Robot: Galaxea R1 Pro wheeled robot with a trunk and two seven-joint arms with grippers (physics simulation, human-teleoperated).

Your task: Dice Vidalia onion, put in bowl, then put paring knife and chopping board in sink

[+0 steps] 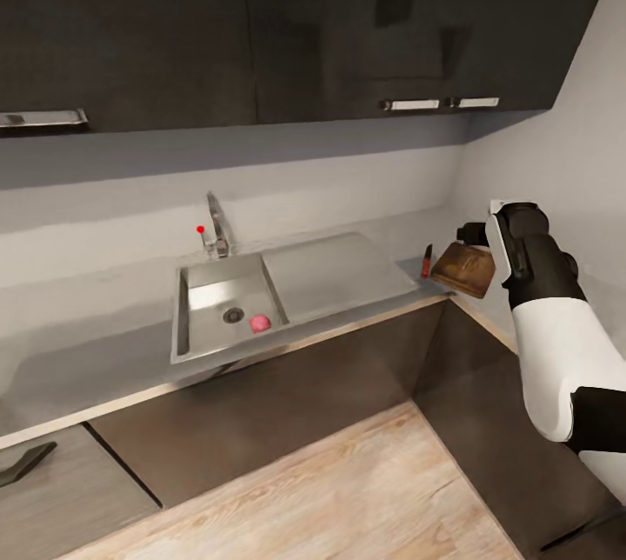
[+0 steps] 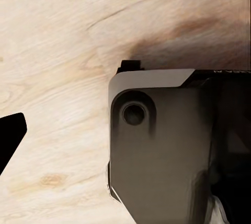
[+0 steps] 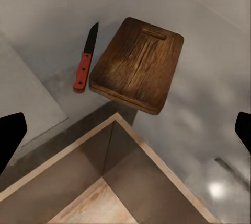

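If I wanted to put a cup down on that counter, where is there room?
The flat drainboard, between the sink basin and the paring knife, is bare. So is the countertop left of the basin. The corner is crowded: the knife lies right beside the chopping board, with the right end effector hanging above. The basin holds the Vidalia onion.

Dark wall cupboards (image 1: 261,30) with pale bar handles (image 1: 410,104) hang above a light grey wall (image 1: 348,186); dark base cabinets (image 1: 287,395) meet at an inside corner. The floor (image 1: 348,499) is pale wood planking.
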